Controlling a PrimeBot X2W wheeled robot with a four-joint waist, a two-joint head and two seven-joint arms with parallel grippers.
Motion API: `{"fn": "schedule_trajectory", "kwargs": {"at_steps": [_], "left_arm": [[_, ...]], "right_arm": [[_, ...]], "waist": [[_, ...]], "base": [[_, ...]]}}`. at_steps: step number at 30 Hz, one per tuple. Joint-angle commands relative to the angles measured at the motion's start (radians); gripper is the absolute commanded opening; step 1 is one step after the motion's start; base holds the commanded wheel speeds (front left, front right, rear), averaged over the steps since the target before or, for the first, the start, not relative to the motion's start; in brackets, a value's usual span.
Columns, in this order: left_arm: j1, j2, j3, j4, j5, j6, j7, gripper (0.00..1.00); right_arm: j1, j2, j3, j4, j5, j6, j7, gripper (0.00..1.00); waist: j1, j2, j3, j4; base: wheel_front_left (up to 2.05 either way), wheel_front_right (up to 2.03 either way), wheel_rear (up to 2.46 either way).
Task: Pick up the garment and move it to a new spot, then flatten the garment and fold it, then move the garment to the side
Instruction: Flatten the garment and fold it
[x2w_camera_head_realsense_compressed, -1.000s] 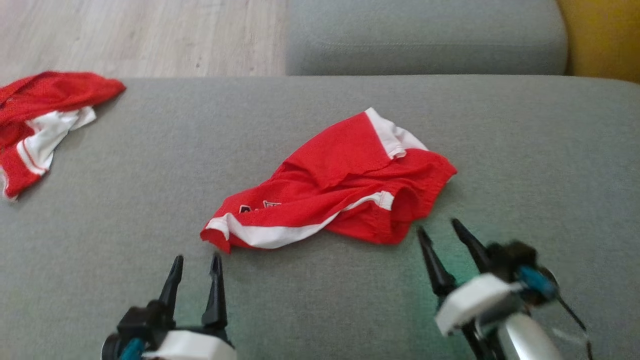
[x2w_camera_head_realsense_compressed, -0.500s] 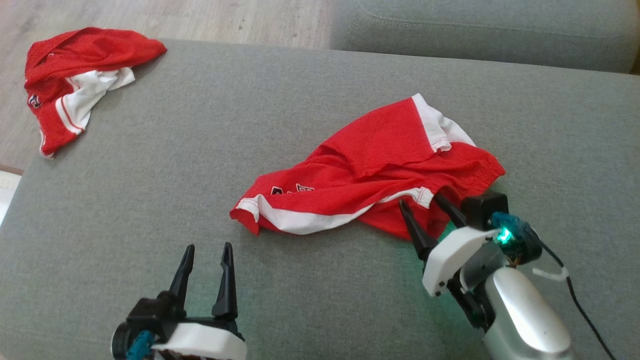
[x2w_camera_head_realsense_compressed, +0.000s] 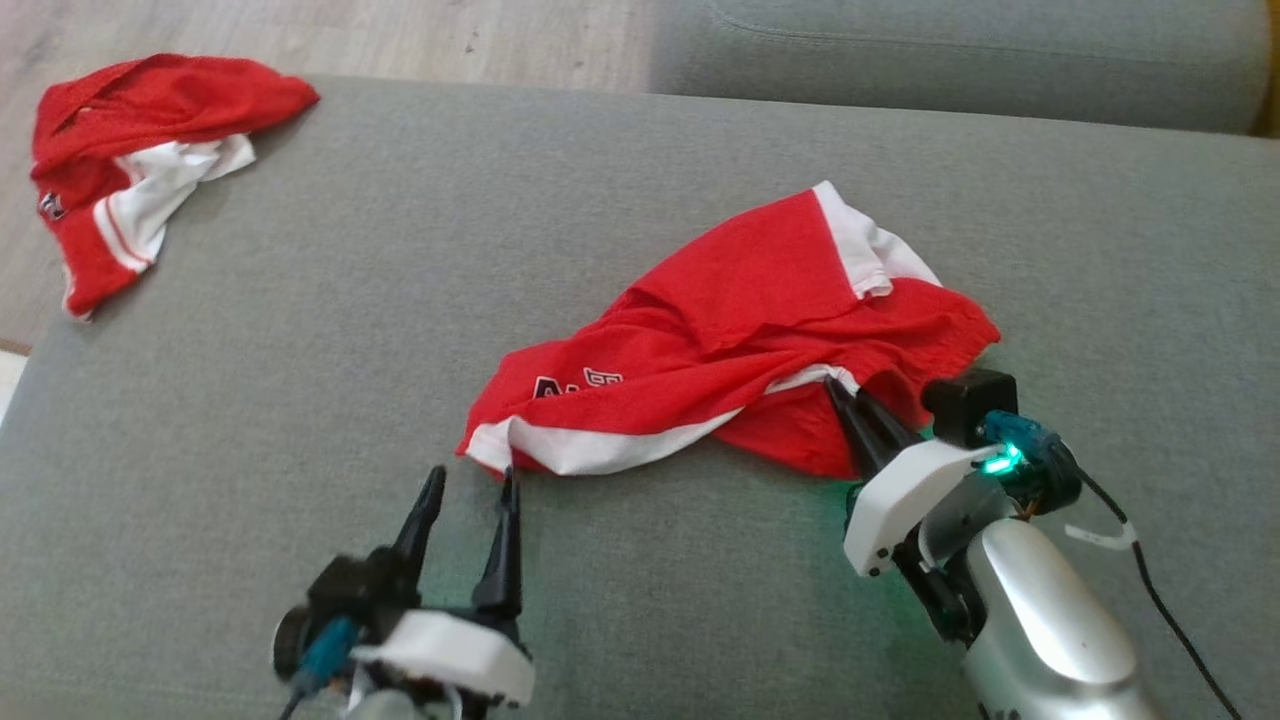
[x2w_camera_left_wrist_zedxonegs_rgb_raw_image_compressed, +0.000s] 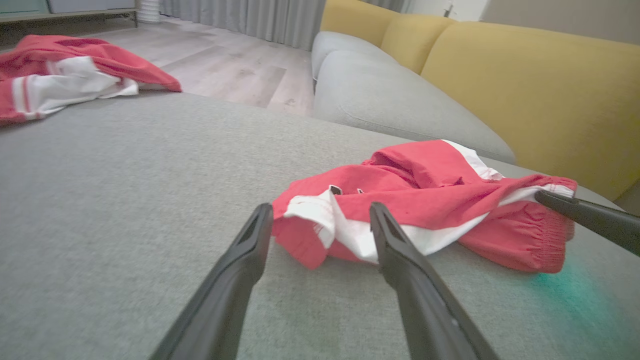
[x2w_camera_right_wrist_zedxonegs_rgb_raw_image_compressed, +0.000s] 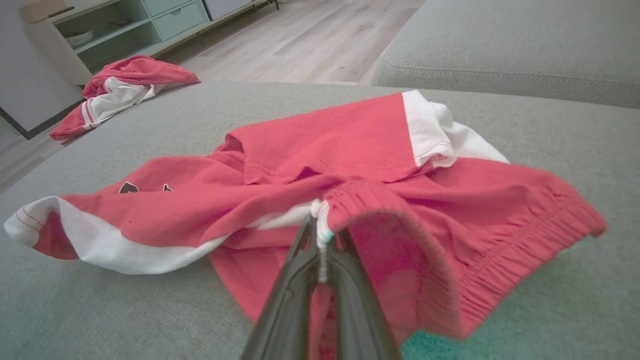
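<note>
The right gripper (x2w_camera_head_realsense_compressed: 846, 392) is pinched shut on the waistband of the red shorts (x2w_camera_head_realsense_compressed: 730, 330), which lie crumpled on the grey cushion (x2w_camera_head_realsense_compressed: 300, 350). The left gripper (x2w_camera_head_realsense_compressed: 474, 473) gapes wide just before their hem. Wooden floor (x2w_camera_head_realsense_compressed: 450, 40) lies beyond.

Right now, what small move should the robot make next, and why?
Probably close the left hand on the near white-trimmed corner of the crumpled red fabric garment. The right hand is shut on its elastic hem, while the left hand's open fingers flank that corner, gripping nothing.
</note>
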Motion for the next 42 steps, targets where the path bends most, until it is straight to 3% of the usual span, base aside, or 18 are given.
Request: {"fn": "schedule_trajectory", "kwargs": {"at_steps": [1,9,16,22,24,25,27,36,41,42], "left_arm": [[-0.077,-0.006,0.019,-0.006,0.005,0.001,0.026,1.0],[-0.097,-0.041,0.043,0.068,-0.062,0.059,0.163,1.0],[-0.076,-0.037,0.061,0.101,-0.077,0.105,0.194,1.0],[-0.063,-0.038,0.055,0.093,-0.099,0.086,0.206,1.0],[-0.062,-0.041,0.05,0.082,-0.103,0.074,0.202,0.45],[-0.063,-0.042,0.05,0.075,-0.105,0.069,0.194,0.27],[-0.067,-0.043,0.051,0.061,-0.105,0.063,0.178,0.0],[-0.09,-0.012,0.069,-0.032,-0.092,0.048,0.126,0.0],[-0.131,0.045,0.083,-0.171,-0.065,0.044,0.133,0.0],[-0.155,0.074,0.09,-0.242,-0.052,0.045,0.152,0.0]], "right_arm": [[-0.031,-0.001,0.027,-0.025,0.004,-0.001,-0.019,0.0],[-0.025,-0.001,0.06,-0.022,0.022,-0.001,-0.038,0.0],[-0.032,-0.001,0.073,-0.016,0.03,-0.001,-0.049,0.0],[-0.038,-0.001,0.079,-0.015,0.035,-0.001,-0.057,0.0],[-0.039,-0.001,0.079,-0.013,0.035,-0.001,-0.059,0.0],[-0.04,-0.001,0.078,-0.013,0.035,-0.001,-0.062,0.0],[-0.041,-0.001,0.077,-0.011,0.035,-0.001,-0.067,0.0],[-0.042,-0.001,0.029,-0.046,0.018,-0.001,-0.108,0.0],[-0.037,-0.001,-0.024,-0.152,-0.019,-0.001,-0.115,0.0],[-0.037,-0.001,-0.039,-0.22,-0.037,-0.001,-0.107,0.0]], "waist": [[0.0,0.0,0.0,-0.014],[0.0,0.0,0.009,-0.053],[0.0,0.0,0.02,-0.065],[0.0,0.0,0.027,-0.065],[0.0,0.0,0.028,-0.065],[0.0,0.0,0.028,-0.065],[0.0,0.0,0.028,-0.066],[0.0,0.0,0.003,-0.084],[0.0,0.0,-0.041,-0.1],[0.0,0.0,-0.065,-0.111]], "base": [[0.0,0.0,0.0],[0.0,0.0,0.0],[0.0,0.0,0.0],[0.0,0.0,0.0],[0.0,0.0,0.0],[0.0,0.0,0.0],[0.0,0.0,0.0],[0.0,0.0,0.0],[0.0,0.0,0.0],[0.0,0.0,0.0]]}}
